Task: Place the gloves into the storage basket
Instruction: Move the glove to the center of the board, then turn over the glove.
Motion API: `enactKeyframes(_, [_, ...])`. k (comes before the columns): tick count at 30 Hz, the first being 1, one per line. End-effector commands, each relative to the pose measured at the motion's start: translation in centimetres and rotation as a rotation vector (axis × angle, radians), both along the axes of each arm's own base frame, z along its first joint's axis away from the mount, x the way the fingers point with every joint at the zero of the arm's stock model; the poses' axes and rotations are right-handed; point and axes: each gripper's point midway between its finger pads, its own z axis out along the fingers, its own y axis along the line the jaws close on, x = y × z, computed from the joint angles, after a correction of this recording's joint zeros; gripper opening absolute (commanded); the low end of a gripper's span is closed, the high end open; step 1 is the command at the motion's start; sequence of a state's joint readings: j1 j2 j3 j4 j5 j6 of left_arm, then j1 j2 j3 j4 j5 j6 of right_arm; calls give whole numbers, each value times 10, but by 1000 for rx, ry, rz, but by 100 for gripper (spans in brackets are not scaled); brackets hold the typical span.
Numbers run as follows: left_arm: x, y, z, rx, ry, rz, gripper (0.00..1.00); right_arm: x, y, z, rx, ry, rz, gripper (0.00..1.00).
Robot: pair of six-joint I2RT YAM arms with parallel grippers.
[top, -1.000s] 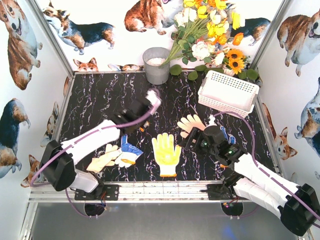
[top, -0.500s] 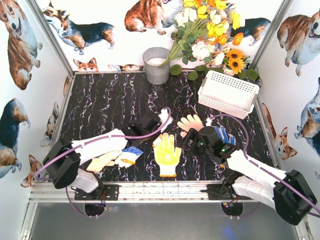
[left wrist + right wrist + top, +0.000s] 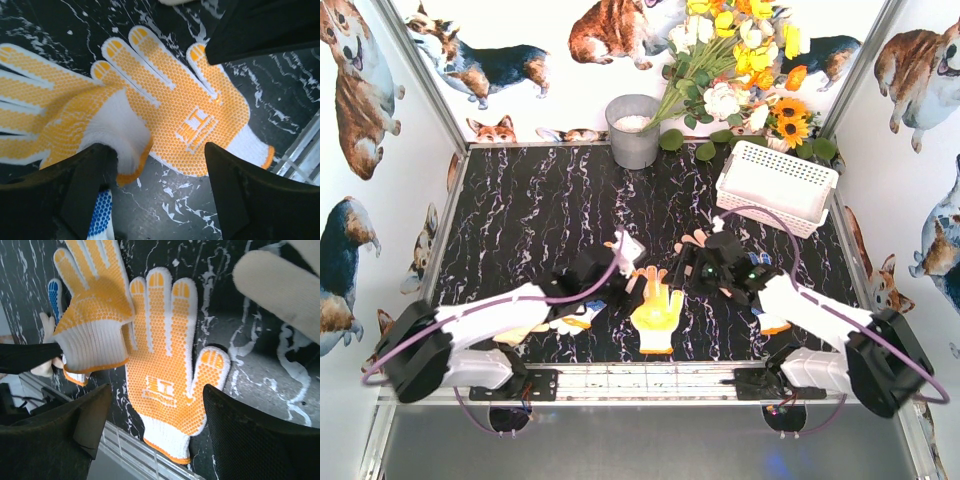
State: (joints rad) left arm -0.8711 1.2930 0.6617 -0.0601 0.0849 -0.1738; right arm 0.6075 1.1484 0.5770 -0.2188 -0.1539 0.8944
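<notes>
A yellow-dotted glove [image 3: 658, 308] lies flat, palm up, near the front edge, and both grippers hang over it. My left gripper [image 3: 628, 272] is open [image 3: 156, 155]. The white cuff of a second yellow glove [image 3: 55, 115] rests against its left finger [image 3: 85, 190]. My right gripper [image 3: 688, 272] is open above the flat glove [image 3: 165, 370], with nothing between its fingers [image 3: 159, 405]. The second glove [image 3: 95, 300] overlaps the flat one's fingers. A blue-dotted glove [image 3: 582, 318] and a cream glove [image 3: 515, 333] lie under the left arm. Another cream glove [image 3: 280, 290] lies by the right gripper. The white storage basket [image 3: 775, 185] stands at the back right.
A grey metal bucket [image 3: 633, 130] stands at the back, with a bunch of flowers [image 3: 740, 70] beside it. A metal rail [image 3: 650, 375] runs along the front edge just in front of the flat glove's cuff. The two grippers are close together.
The left arm came down and to the right with a glove and its jaws opened, leaving the glove on the table. The right gripper moved left over the flat yellow glove.
</notes>
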Motion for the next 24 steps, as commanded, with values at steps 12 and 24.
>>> enactKeyframes(12, [72,138,77,-86,-46,585,89,3,56,27,-244,-151,302,72])
enactKeyframes(24, [98,255,111,-33,-196,967,94,-5,112,35,-425,-329,394,71])
